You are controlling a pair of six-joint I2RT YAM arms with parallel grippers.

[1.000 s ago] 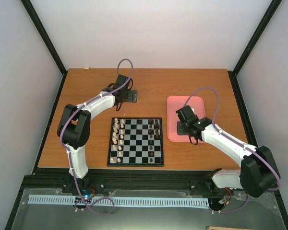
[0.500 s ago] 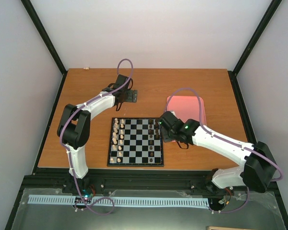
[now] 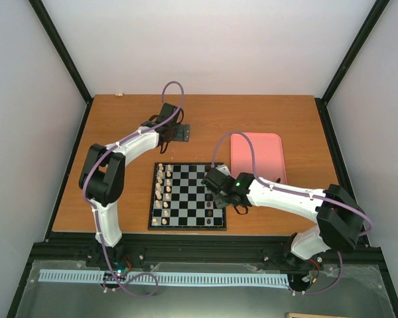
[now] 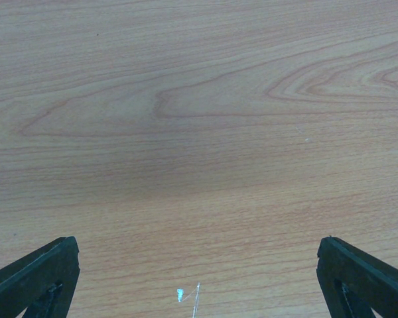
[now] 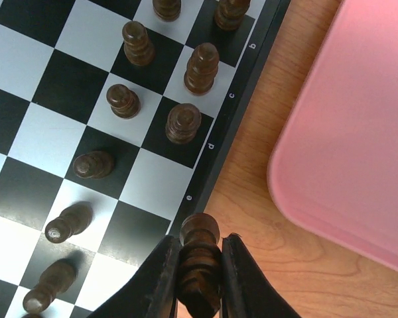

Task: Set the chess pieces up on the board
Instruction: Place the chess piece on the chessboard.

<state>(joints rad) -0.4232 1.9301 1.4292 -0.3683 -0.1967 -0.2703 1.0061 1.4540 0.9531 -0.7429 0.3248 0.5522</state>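
Clamping a dark chess piece [image 5: 199, 232] in the right gripper [image 5: 200, 255] over the board's [image 5: 50, 136] right rim — holding the left gripper [image 4: 199, 278] wide open beyond the board's far edge.

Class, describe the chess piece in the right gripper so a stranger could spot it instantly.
Find the board, then its right edge facing the pink tray. There the right gripper clamps one dark chess piece. Unlike its neighbours standing on squares, it is pinched between two black fingers.
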